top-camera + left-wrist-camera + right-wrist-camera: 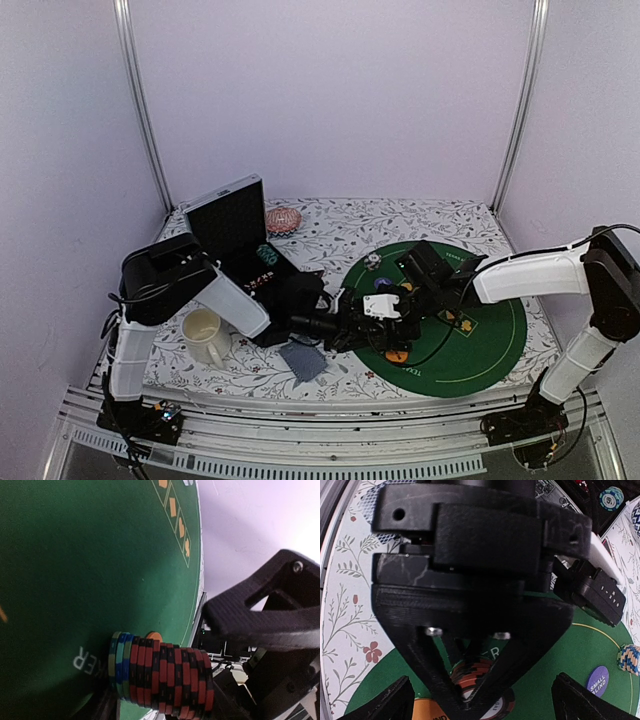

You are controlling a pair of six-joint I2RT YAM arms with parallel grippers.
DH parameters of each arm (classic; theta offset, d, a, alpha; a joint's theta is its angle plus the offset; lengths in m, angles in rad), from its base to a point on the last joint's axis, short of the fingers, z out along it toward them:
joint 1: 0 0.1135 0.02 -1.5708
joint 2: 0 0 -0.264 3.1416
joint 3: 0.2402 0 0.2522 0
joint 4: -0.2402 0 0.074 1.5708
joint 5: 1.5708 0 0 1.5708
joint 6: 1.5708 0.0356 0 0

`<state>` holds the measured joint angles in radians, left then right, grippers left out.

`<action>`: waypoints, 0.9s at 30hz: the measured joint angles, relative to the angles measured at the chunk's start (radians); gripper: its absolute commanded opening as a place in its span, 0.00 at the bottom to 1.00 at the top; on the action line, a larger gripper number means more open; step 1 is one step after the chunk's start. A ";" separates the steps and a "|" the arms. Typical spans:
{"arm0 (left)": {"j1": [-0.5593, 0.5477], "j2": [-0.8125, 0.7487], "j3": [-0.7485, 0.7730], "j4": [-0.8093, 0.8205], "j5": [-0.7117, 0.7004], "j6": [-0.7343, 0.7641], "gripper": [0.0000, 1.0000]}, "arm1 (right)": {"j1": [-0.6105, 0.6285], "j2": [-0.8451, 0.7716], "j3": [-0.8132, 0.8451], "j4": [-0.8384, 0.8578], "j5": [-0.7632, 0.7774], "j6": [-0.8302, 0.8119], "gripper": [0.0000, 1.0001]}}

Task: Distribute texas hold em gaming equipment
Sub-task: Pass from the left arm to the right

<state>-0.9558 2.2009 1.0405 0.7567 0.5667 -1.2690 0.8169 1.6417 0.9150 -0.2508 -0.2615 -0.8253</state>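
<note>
Left gripper [477, 686]: jaws clamp red-black striped poker-chip stack [162, 677]; round green felt mat [75, 555] beneath them. Right gripper [405, 292]: gaping, empty. Handing over; next: right grips, left releases.

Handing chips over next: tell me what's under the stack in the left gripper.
Green mat lies under the chip stack, white lettering partly showing, and an orange disc peeks out behind it. The stack hides the rest of that disc and any contact with the mat.

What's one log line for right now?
left gripper: shut on chip stack | right gripper: open | where: over green mat
</note>
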 measured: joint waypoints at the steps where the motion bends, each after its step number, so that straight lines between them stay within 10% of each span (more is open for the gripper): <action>1: -0.012 0.002 0.002 0.000 -0.002 0.000 0.00 | 0.000 -0.018 -0.015 -0.001 0.002 0.000 0.99; 27: -0.047 0.018 -0.003 0.044 -0.015 -0.036 0.31 | 0.000 0.009 -0.037 -0.016 0.019 0.003 0.92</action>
<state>-1.0027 2.2192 1.0370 0.8005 0.5518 -1.3052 0.8169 1.6508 0.8780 -0.2665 -0.2420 -0.8219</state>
